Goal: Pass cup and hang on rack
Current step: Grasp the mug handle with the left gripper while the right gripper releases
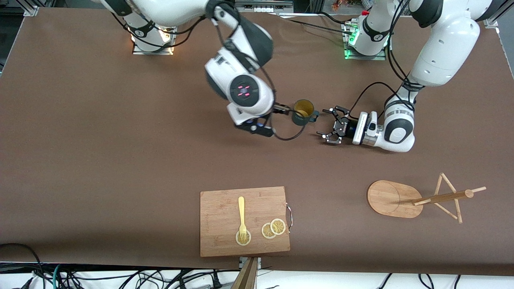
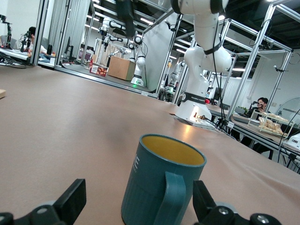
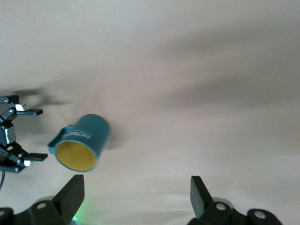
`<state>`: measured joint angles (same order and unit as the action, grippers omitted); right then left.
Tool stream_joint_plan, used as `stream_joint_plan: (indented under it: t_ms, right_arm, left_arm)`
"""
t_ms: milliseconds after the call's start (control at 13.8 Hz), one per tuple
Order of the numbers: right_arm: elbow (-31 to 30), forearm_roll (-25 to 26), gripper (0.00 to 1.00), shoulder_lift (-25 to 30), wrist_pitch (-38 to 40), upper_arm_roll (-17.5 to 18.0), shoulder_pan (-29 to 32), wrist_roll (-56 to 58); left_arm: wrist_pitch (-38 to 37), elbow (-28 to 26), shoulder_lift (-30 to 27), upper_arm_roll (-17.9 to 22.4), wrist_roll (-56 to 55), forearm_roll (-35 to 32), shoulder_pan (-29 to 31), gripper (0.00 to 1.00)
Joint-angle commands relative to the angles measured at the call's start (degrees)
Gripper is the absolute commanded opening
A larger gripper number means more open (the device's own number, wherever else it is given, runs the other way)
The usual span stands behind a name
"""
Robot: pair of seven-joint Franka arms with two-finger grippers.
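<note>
Nearest the camera sits the rectangular wooden cutting board (image 1: 245, 220), carrying a yellow fork (image 1: 241, 218) and lemon slices (image 1: 273, 228). Mid-table, the small dark teal ribbed cup (image 1: 303, 112) stands upright on the brown tabletop (image 1: 100, 160), held by nobody. The right gripper (image 1: 281, 109) hangs just beside it, jaws spread and empty. The left gripper (image 1: 332, 125) lies low at the handle side, fingers wide, not touching. So the handover looks half done; grasping and hanging remain. The light bamboo rack (image 1: 417, 197) waits, well apart. The left wrist view shows the handle facing that gripper.
</note>
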<state>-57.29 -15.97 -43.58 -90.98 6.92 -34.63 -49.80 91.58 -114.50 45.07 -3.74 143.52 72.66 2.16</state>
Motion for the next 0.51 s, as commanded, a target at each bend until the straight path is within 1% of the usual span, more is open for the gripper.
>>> stream_joint_plan:
  t_ms: [0, 73, 145, 218, 363, 435]
  right_arm:
    - [-1.24, 1.01, 1.00, 4.37, 6.67, 0.64, 8.59, 15.64]
    - [-1.24, 2.68, 1.00, 5.08, 8.52, 0.64, 11.14, 20.05]
    - [-1.24, 4.44, 1.00, 6.22, 9.76, 0.55, 13.60, 22.35]
    - [-1.24, 6.72, 1.00, 7.10, 10.03, 0.38, 16.06, 24.03]
    - [-1.33, 9.54, 1.00, 8.68, 10.65, 0.29, 20.20, 29.20]
    - [-1.33, 10.42, 1.00, 9.39, 11.35, -0.15, 22.31, 31.67]
  left_arm:
    - [0.79, -2.04, 0.20, 0.31, 7.39, 1.78, -0.40, 1.00]
    - [1.57, -2.30, 0.28, 0.31, 8.96, 1.78, -0.83, 1.00]
    - [2.63, -2.31, 0.63, 0.31, 10.80, 1.87, -1.01, 0.84]
    - [2.55, -2.31, 1.33, 0.23, 13.60, 1.96, -1.01, 0.52]
    - [2.55, -2.39, 1.78, 0.31, 15.12, 1.96, -1.10, 0.49]
    - [2.55, -3.00, 1.78, 0.23, 15.21, 1.96, -1.19, 0.50]
